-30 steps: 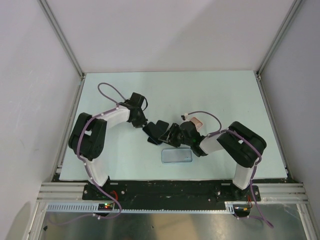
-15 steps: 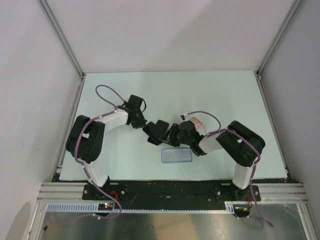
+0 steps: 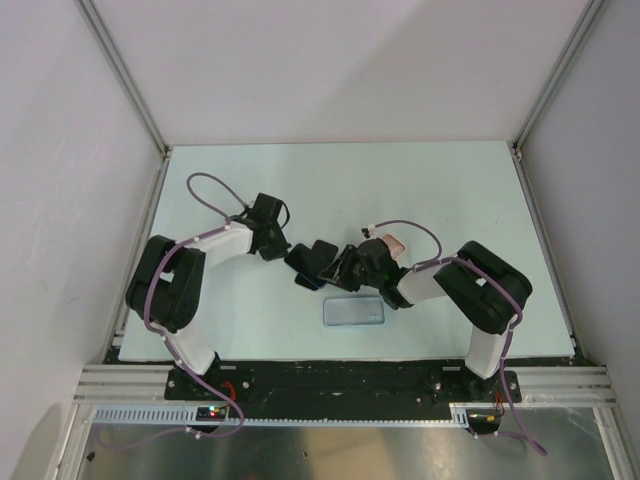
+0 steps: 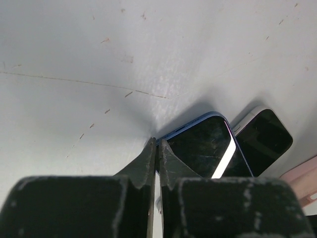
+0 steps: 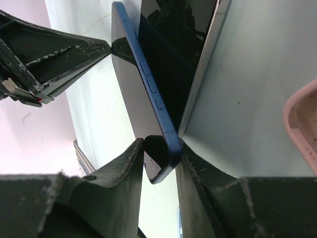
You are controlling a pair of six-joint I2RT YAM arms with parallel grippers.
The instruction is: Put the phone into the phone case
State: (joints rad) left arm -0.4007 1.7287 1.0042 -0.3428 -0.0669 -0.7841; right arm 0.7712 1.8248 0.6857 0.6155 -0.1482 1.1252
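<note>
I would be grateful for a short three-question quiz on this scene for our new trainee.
1. True or false: the phone already sits inside the phone case.
2. Which gripper clamps the phone by its edges? A) left B) right C) neither
3. Fill in: the phone case's colour is ____.
Key: 1 false, they lie apart; 2 B, the right gripper; 3 pink.

Ahead of the right gripper (image 5: 159,144), we find little room: the left gripper (image 5: 101,47) blocks one side of the blue-edged, black-screened phone (image 5: 148,89), a silver-rimmed black slab (image 5: 207,54) the other, with the salmon-pink phone case (image 5: 303,131) near beyond it. Past the left gripper, pale tabletop (image 4: 99,49) lies open.
</note>
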